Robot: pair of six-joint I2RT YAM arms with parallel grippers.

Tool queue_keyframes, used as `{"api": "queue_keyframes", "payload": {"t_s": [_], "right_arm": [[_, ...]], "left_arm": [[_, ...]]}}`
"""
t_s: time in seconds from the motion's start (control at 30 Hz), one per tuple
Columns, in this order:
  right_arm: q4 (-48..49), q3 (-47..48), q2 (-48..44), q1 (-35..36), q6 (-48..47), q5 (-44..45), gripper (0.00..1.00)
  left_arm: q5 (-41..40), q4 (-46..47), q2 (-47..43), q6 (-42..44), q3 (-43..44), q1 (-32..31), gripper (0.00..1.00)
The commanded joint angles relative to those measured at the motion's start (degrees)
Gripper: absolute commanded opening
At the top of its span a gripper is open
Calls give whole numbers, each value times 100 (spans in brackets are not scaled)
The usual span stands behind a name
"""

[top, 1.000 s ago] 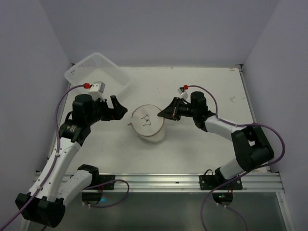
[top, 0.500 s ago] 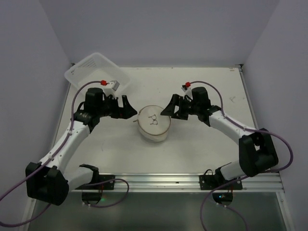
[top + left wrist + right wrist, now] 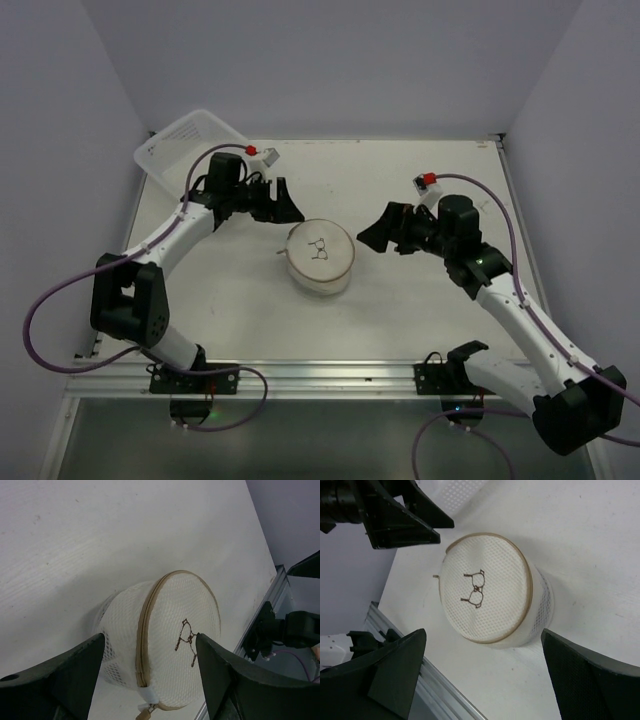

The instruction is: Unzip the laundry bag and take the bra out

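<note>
The laundry bag is a round cream mesh drum standing on the table, bra pictogram on its flat top, tan zip round the rim. Its zip pull hangs at the near left side, and the zip looks shut. The bra is hidden inside. My left gripper is open just behind and left of the bag, apart from it; in the left wrist view the bag shows between the fingers. My right gripper is open to the bag's right, apart from it, with the bag ahead of it.
A clear plastic tub leans at the table's back left corner, just behind the left arm. A metal rail runs along the near edge. Walls close in on the left, the back and the right.
The right gripper opened, let go of the bag's rim and drew back to the right. The bag's top shifted a little to the right. The left arm swung farther back and right, behind the bag.
</note>
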Motion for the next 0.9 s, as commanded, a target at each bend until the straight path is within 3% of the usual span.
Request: {"api": "queue_keyframes", "payload": {"t_s": [0.0,0.17,0.37,0.47,0.5,0.57,0.7,0.8,0.87], "right_arm": [[-285,-391,-339,7,130,240,99],[-391,-594,-621,7,147,319,99],[-365,-656,-735,15,139,293,99],[-225,-735,-762,42,208,223,99],[-181,-787,-770,77,235,214,99],[-67,-823,-779,164,323,231,99],[302,-998,-832,760,516,625,99],[715,-1139,-885,1374,797,1336,98],[908,-1131,-832,1701,981,1741,98]], "left_arm": [[497,14,239,231,371,-127,76],[181,-311,582,450,609,-339,70],[14,-452,731,521,539,-523,48],[-56,-504,697,433,398,-620,24],[-65,-504,670,381,250,-655,11],[-153,-426,539,118,48,-673,0],[-310,1080,-163,-1294,-962,-673,0],[-1038,1988,-963,-2771,-1920,-708,0],[-1996,2351,-1569,-3756,-2536,-795,0]]}}
